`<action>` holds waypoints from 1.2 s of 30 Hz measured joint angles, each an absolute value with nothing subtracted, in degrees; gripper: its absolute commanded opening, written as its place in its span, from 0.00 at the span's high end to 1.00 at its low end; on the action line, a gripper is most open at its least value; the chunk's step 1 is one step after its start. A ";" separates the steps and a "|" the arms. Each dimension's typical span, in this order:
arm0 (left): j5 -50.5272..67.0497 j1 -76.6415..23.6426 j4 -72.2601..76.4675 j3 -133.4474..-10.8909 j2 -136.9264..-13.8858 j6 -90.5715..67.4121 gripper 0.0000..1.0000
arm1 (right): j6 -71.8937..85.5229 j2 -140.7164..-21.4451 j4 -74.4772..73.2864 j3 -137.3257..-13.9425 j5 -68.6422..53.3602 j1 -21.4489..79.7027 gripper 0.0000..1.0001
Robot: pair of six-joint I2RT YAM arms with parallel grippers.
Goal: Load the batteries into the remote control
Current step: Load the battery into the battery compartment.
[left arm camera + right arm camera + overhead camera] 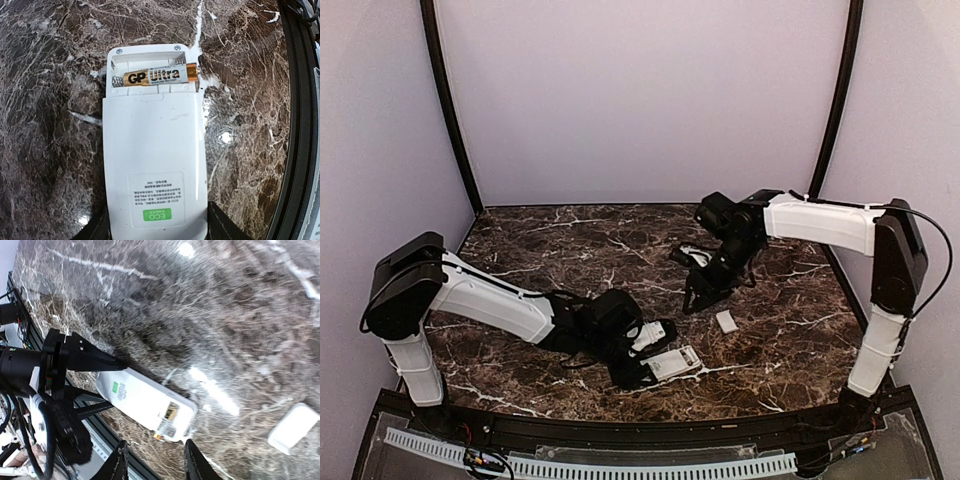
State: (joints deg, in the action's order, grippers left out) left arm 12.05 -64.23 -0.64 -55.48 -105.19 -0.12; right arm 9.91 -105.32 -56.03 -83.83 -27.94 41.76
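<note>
Along the near edge of the marble surface (pixel 550 240), approx 6 o'clock in top view: remote control (pixel 672 362) lying back-up, open bay end toward 3 o'clock. Left tool (pixel 157 220) closed onto its other end by the look of it, fingers (pixel 95 232) snug to both long edges. Right tool (pixel 155 462) at approx 1 o'clock of the remote, partly open, carrying nothing, pointed at the bay end. Small white piece (pixel 726 321), prob. the bay cover, loose at 2 o'clock, apart from both tools. One of the batteries (pixel 155 76), gold/black, lying crosswise in the bay; in left wrist view its 3 o'clock end riding over the bay wall, so prob. not fully seated. No 2nd cell clearly seen. To do this well: hold the left clamp firm, bring one right fingertip onto the raised end, push toward 9 o'clock vs. the spring, then press flat. Avoid levering on the thin wall; check polarity.
</note>
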 measured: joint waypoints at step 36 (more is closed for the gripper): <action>9.96 -64.25 -3.90 -60.73 -108.79 10.39 0.37 | -61.78 -79.96 -12.19 -37.95 -24.21 51.94 0.75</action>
State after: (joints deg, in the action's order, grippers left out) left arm 9.96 -64.25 -3.90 -60.73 -108.79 10.39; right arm -61.78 -79.96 -12.19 -37.95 -24.21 51.94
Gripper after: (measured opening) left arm 0.640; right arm 0.256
